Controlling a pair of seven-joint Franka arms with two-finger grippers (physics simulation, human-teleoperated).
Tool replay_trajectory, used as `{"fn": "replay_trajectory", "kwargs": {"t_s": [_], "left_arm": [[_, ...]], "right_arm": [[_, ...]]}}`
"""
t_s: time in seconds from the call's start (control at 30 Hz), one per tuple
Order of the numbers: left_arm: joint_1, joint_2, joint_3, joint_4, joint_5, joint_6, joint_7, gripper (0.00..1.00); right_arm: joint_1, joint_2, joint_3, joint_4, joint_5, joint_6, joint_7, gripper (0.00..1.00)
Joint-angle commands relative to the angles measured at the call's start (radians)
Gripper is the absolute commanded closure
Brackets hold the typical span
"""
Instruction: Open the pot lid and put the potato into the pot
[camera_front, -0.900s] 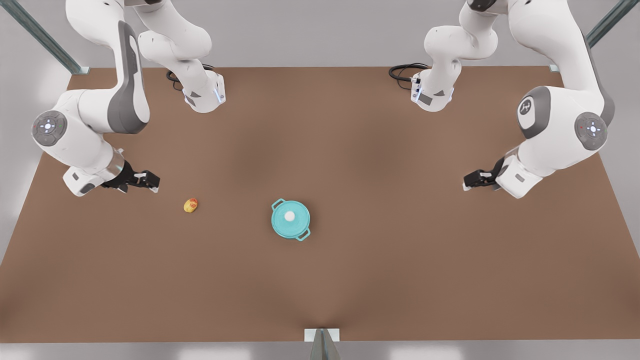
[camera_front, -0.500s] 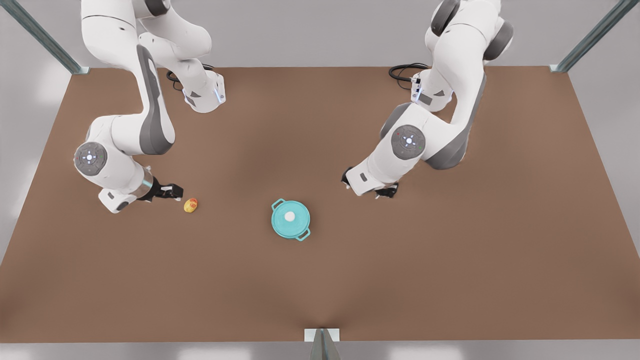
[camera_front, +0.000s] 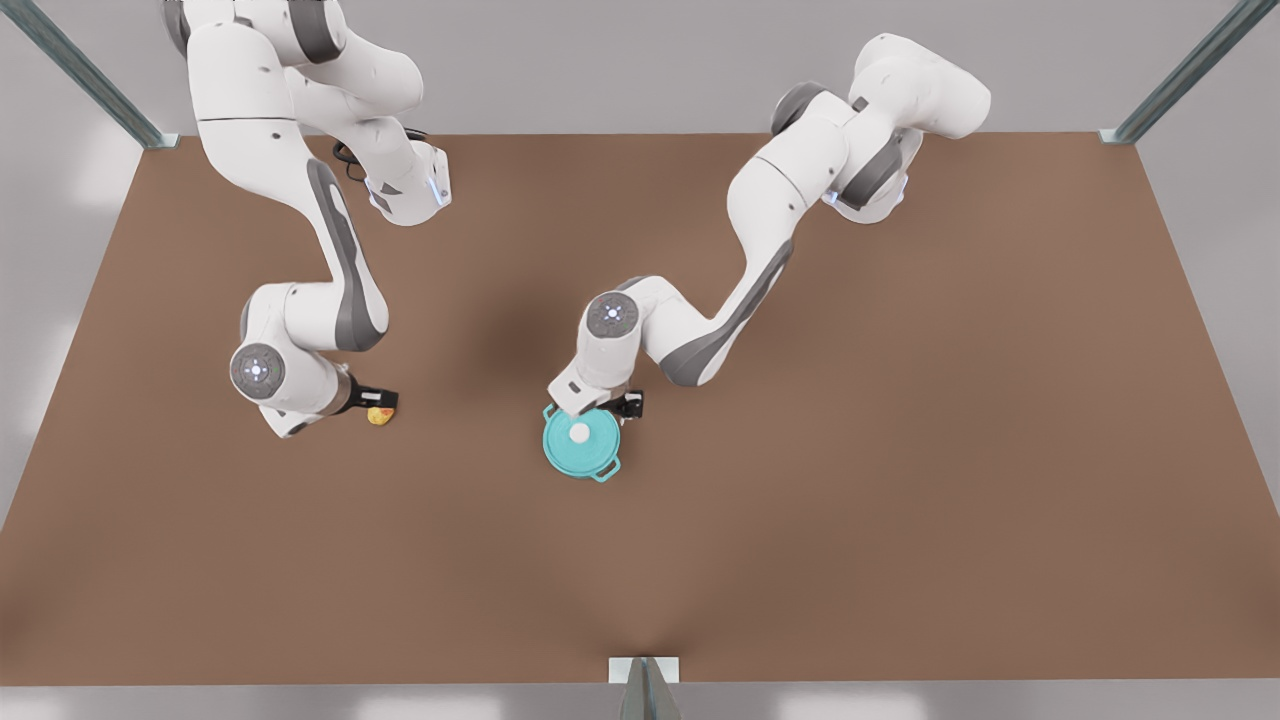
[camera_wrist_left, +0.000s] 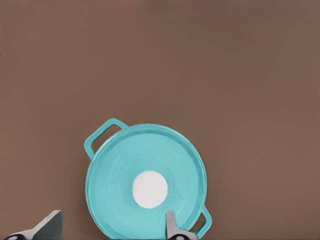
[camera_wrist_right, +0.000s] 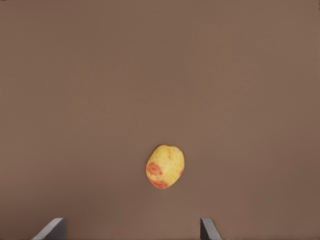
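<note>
The teal pot (camera_front: 606, 472) stands mid-table with its lid (camera_front: 590, 448) on; the white knob (camera_wrist_left: 150, 189) sits at the lid's (camera_wrist_left: 177, 160) centre, and two loop handles of the pot (camera_wrist_left: 102, 133) stick out. My left gripper (camera_front: 603, 408) hangs open just above the pot's far edge, its fingers (camera_wrist_left: 169, 225) astride the lid's far rim. The yellow potato (camera_front: 379, 417) with an orange-red patch lies on the table at the front view's left. My right gripper (camera_front: 378, 403) is open right above the potato (camera_wrist_right: 165, 166), not touching it.
The brown table (camera_front: 900, 450) stretches wide around both things. The arm bases (camera_front: 410, 190) stand at the far edge, with black cables beside them. A metal bracket (camera_front: 645, 672) sits at the near edge.
Both arms swung inward and down. The left gripper moved from the front view's right edge to over the pot. The right gripper moved up to the potato.
</note>
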Motion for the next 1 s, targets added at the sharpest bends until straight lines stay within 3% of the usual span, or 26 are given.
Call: {"fn": "replay_trajectory", "kwargs": {"t_s": [0.0,0.03,0.17,0.47,0.6,0.97], "left_arm": [[-0.025,0.027,0.019,0.024,0.057,0.135,-0.433,0.00],[-0.050,0.018,0.018,0.023,0.082,0.036,-0.415,0.00],[-0.089,0.018,0.018,0.018,0.111,-0.004,-0.418,0.00],[-0.065,0.029,0.044,0.018,0.106,0.029,-0.352,0.00],[-0.065,0.056,0.050,0.021,0.106,0.147,-0.444,0.00],[-0.065,0.082,0.070,0.023,0.109,0.203,-0.467,0.00]], "right_arm": [[0.000,0.015,-0.003,-0.005,0.004,0.104,0.138,0.00],[0.000,0.026,-0.003,-0.007,0.006,0.124,0.142,0.00],[-0.002,0.081,-0.003,-0.007,0.041,0.202,0.150,0.00],[-0.065,0.095,0.009,-0.132,0.049,0.357,0.139,0.00],[-0.060,0.098,0.019,-0.183,0.055,0.431,0.142,0.00],[-0.063,0.139,0.022,-0.189,0.055,0.478,0.142,0.00]]}}
